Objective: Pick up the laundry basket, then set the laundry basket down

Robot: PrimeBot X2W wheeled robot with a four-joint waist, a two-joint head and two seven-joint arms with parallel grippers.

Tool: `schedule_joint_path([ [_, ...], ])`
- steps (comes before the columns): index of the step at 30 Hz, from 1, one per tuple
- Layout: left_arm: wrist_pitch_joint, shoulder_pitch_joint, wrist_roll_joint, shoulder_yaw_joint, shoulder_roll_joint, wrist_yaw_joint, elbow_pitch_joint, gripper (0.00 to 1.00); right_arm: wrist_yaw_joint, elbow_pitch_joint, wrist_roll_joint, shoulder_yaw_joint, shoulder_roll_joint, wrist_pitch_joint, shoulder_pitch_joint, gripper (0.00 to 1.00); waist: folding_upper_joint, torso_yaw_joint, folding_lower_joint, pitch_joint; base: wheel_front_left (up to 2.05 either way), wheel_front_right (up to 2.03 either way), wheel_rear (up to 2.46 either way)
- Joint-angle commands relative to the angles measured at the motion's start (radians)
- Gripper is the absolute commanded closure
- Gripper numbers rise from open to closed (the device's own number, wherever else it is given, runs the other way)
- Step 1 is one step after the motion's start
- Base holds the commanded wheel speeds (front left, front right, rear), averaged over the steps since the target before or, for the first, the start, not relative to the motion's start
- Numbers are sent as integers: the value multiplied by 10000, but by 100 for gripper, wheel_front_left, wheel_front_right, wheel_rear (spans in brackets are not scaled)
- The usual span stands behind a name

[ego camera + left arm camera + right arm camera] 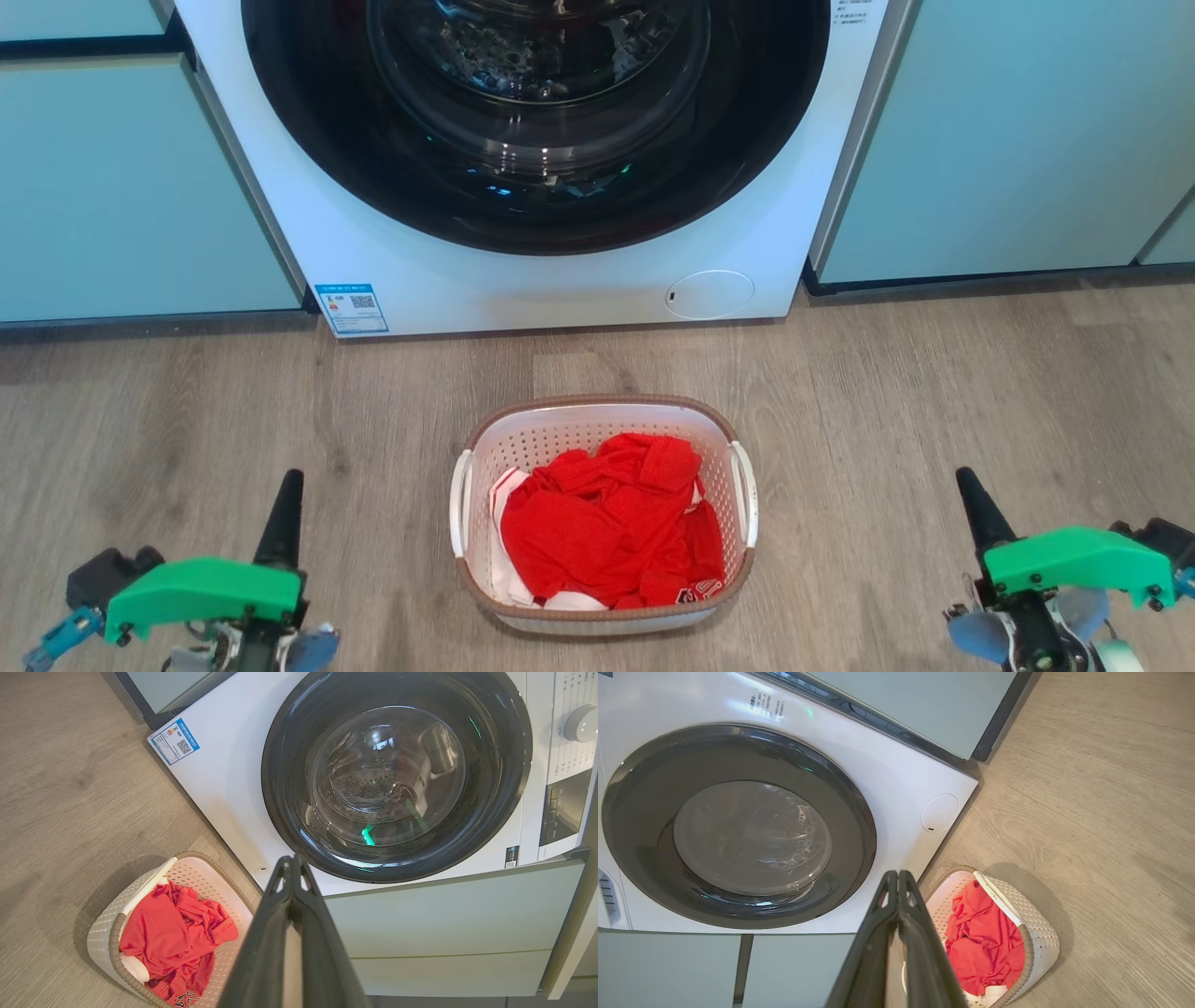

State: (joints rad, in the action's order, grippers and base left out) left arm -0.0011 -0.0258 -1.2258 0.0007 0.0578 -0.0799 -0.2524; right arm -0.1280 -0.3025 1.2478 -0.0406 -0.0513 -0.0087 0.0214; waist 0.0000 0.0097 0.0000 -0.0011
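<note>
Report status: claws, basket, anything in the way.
Left claw shut, empty, left of laundry basket. Right claw shut, empty, on its right. Basket on floor before washing machine, red clothes inside. Nothing between claws and handles.

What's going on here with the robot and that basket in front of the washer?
The robot faces a washing machine with its door closed. The laundry basket, holding red clothes, sits on the wood floor between the two arms. The left gripper and the right gripper are both shut, one off to each side of the basket, touching nothing. The pickup has not begun yet.
</note>
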Motion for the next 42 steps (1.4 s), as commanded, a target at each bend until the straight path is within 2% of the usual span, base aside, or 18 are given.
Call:
schedule_joint_path([
  [1,51,589,-289,325,93,-82,240,100,-20,415,284,60,-166,95,581,100,0,-3,0,1,0,0,0],
  [34,994,1322,-3973,947,59,-507,78,100,-27,589,3787,-507,-153,1037,844,100,0,-97,0,42,0,0,0],
  [42,1011,1325,-3964,967,46,-508,77,100,-27,588,3775,-531,-137,1057,846,100,0,-97,0,42,0,0,0],
])
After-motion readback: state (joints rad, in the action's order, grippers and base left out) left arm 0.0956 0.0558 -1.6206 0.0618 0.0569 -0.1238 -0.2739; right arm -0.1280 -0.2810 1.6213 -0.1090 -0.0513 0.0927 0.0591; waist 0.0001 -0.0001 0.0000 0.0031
